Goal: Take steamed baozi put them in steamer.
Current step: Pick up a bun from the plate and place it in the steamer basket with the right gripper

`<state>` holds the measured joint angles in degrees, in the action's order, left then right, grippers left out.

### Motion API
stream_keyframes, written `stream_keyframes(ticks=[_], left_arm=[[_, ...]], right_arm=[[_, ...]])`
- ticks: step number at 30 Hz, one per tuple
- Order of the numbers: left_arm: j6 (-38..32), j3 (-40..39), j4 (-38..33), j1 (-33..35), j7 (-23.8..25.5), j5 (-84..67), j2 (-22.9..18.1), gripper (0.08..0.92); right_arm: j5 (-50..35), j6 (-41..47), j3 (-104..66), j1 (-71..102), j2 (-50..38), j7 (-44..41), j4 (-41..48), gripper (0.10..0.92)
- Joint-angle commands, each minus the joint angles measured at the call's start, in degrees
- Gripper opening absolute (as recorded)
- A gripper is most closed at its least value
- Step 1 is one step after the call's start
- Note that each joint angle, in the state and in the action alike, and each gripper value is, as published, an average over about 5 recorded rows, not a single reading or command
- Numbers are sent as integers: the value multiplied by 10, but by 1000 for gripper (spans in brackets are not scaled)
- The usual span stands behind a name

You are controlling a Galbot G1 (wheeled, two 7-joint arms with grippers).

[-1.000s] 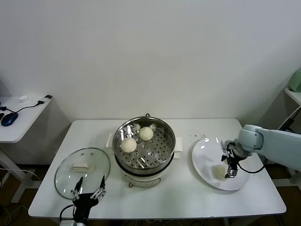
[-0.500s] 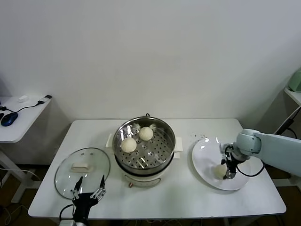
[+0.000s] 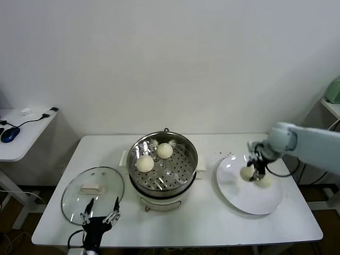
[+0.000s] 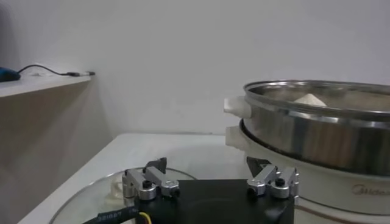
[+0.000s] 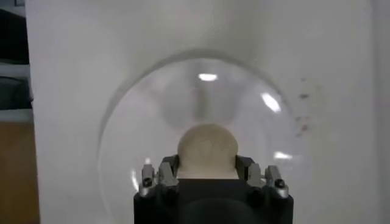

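Since a second ago the right gripper (image 3: pixel 255 173) has come up off the white plate (image 3: pixel 241 200) with a steamed baozi (image 5: pixel 207 151) pinched between its fingers, so it now hangs above the plate, with a second pale lump just beside it that I can't make out. Steamer (image 3: pixel 178 183) sits mid-table, well apart, two baozi (image 3: pixel 154 157) on its perforated tray. Left gripper (image 3: pixel 100 218) waits spread wide over the glass lid (image 3: pixel 74 194) by the near edge.
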<state>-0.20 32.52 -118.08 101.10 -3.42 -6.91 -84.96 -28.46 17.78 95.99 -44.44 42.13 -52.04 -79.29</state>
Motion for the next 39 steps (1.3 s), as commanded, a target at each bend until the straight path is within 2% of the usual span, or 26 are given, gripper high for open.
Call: stream_keyframes(ticks=[1,8,14,26,39], left_arm=[[0,-1,1,-1,0,2,1,823],[2,-1,1,-1,1,6,1,823],[1,4,3,1,0,3,3,823],[0,8,5,0,-1,-3,2,823],[0,9,3,1,-2,-6,3,823]], right_arm=[[-51,-153,2,-219,162,-60,-25,620],[4,-310,-42,-172,277,-59,-76,622],[144,-457,-52,-77,336,-66,-56,619],[265,-476,-58,53,368,-21,-3,619],[279,-478,-63,89,398,-12,50,622]])
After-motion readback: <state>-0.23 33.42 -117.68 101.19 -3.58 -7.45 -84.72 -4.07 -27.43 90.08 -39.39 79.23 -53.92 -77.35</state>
